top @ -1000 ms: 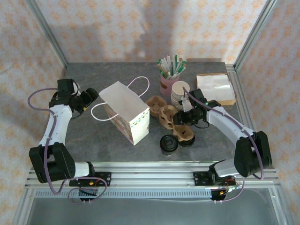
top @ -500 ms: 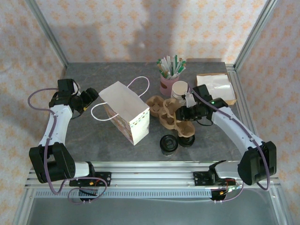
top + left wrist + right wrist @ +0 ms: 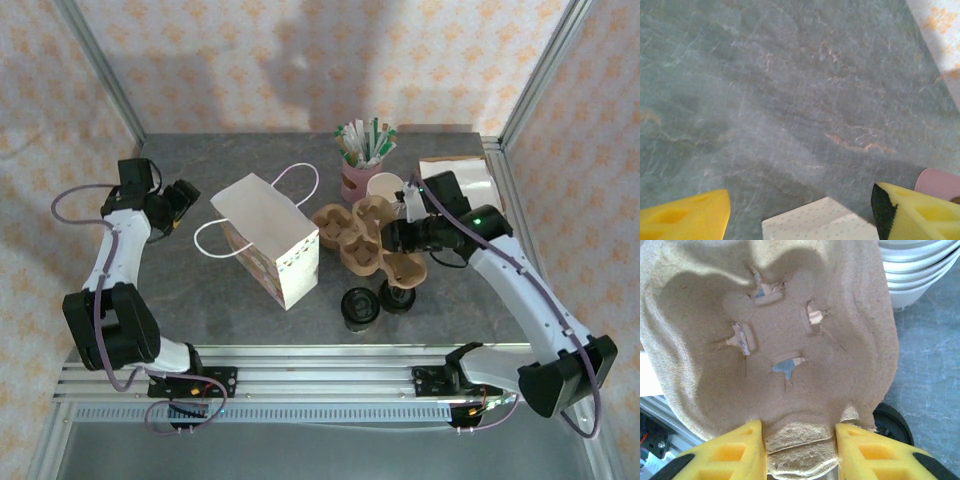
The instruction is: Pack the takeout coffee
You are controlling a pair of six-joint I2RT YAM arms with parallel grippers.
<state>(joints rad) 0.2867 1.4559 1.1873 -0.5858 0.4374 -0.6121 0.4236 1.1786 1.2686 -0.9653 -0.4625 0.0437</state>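
Tugged slightly rightward, the pulp carrier (image 3: 372, 240) is clamped in the right end effector (image 3: 798, 440), the left end effector (image 3: 800, 202) gapes near the paper bag (image 3: 270, 240), and the takeout coffee (image 3: 360, 306) sits unpacked on the worktop (image 3: 200, 300).

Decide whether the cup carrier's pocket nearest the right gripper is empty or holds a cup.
Empty. In the right wrist view the cup carrier has a bare, slitted pulp floor, no cup; the right gripper pinches its rim.
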